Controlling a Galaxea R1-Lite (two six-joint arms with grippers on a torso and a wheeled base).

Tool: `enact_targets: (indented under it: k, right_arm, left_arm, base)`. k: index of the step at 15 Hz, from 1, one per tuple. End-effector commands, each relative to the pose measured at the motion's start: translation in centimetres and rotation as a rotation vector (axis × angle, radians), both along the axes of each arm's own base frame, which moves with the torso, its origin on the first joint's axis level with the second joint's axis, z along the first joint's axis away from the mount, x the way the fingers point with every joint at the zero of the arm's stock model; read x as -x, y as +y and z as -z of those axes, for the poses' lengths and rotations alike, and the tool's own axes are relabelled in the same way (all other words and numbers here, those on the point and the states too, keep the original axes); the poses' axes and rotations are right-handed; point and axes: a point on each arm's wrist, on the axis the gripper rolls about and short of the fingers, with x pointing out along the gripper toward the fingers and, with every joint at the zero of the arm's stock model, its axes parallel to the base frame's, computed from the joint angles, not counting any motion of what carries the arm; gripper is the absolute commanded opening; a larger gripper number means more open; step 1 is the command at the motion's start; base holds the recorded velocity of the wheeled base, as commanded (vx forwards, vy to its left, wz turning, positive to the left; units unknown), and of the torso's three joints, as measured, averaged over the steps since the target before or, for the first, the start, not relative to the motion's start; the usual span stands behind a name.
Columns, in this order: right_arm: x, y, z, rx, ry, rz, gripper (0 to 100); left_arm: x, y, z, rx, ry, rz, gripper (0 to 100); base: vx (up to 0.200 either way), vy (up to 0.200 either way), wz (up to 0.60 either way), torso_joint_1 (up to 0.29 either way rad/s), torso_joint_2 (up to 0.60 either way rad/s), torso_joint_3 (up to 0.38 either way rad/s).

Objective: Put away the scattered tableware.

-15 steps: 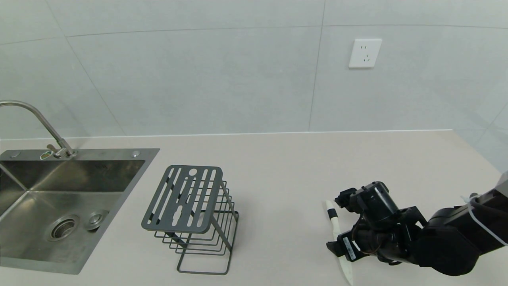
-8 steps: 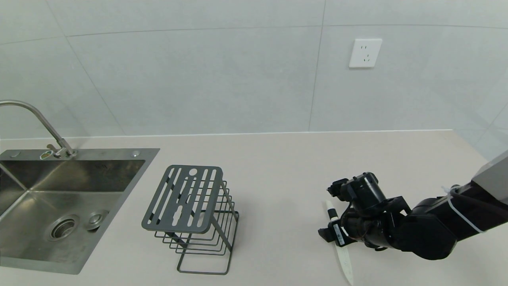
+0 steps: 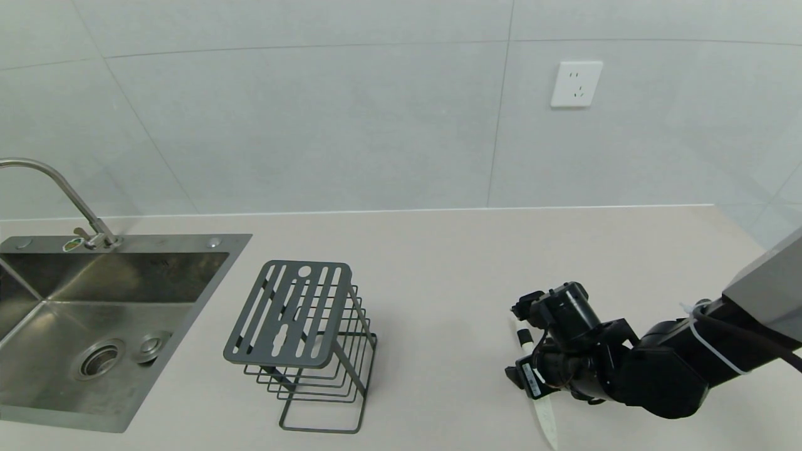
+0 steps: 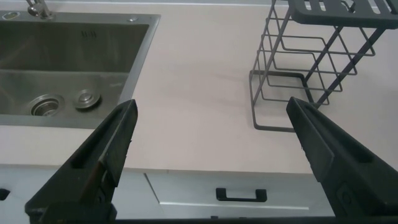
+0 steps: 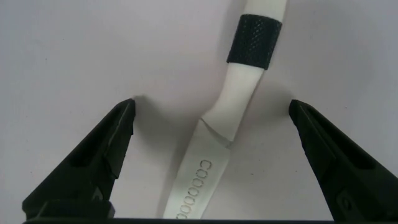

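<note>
A white knife (image 3: 544, 416) with a black band on its handle lies flat on the counter at the right, blade toward the front edge. My right gripper (image 3: 527, 343) hangs just over the knife where handle meets blade, open. In the right wrist view the knife (image 5: 233, 118) lies between the two spread fingers (image 5: 93, 165), which do not touch it. A dark grey wire knife rack (image 3: 301, 338) with a slotted top stands mid-counter, left of the knife. My left gripper (image 4: 211, 162) is open and empty, off the counter's front edge near the sink.
A steel sink (image 3: 81, 326) with a curved tap (image 3: 56, 188) is set into the counter at the left. The beige counter (image 3: 451, 269) is bare between rack and knife. A wall socket (image 3: 576, 83) sits on the tiled wall behind.
My right arm has moved left and toward the wall along the knife, bringing the open gripper over the handle's base. The knife and rack have stayed put.
</note>
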Motion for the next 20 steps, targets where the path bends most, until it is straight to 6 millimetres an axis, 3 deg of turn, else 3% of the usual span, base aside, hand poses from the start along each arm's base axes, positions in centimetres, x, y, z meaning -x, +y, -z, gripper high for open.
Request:
enact_targets:
  k: [1, 4, 7, 11, 13, 16, 18, 20]
  right_arm:
    - [1.0, -0.9, 1.3, 0.037, 0.059, 0.009, 0]
    - [1.1, -1.1, 1.6, 0.042, 0.07, 0.01, 0]
    - [-0.4, -0.1, -1.7, -0.049, -0.063, 0.001, 0]
    - [-0.2, 0.0, -6.5, -0.19, -0.196, -0.047, 0]
    - [0.7, -0.1, -7.7, -0.3, -0.278, -0.135, 0]
    - [2.0, -0.7, -8.5, -0.391, -0.399, -0.295, 0]
    - [3.7, -1.5, -9.7, -0.445, -0.487, -0.455, 0]
    - [4.9, -2.1, -10.9, -0.49, -0.568, -0.585, 0]
  left_arm:
    - [0.0, 0.0, 0.0, 0.001, 0.001, 0.0, 100]
    - [0.0, 0.0, 0.0, 0.001, 0.001, 0.0, 100]
    - [0.0, 0.0, 0.0, -0.001, 0.001, 0.002, 100]
    - [0.0, -0.1, -0.2, -0.035, -0.019, 0.04, 100]
    - [0.3, -0.2, -2.4, -0.059, -0.239, 0.1, 100]
    - [0.7, -0.6, -4.5, -0.045, -0.323, 0.25, 100]
    - [0.1, -0.7, -9.1, -0.035, -0.299, 0.388, 100]
    - [-2.2, -0.9, -12.9, -0.054, -0.277, 0.492, 100]
  base:
    - [0.0, 0.0, 0.0, 0.0, 0.0, 0.0]
    - [0.0, 0.0, 0.0, 0.0, 0.0, 0.0]
    - [0.0, 0.0, 0.0, 0.0, 0.0, 0.0]
    - [0.0, 0.0, 0.0, 0.0, 0.0, 0.0]
    - [0.0, 0.0, 0.0, 0.0, 0.0, 0.0]
    - [0.0, 0.0, 0.0, 0.0, 0.0, 0.0]
    - [0.0, 0.0, 0.0, 0.0, 0.0, 0.0]
    - [0.0, 0.0, 0.0, 0.0, 0.0, 0.0]
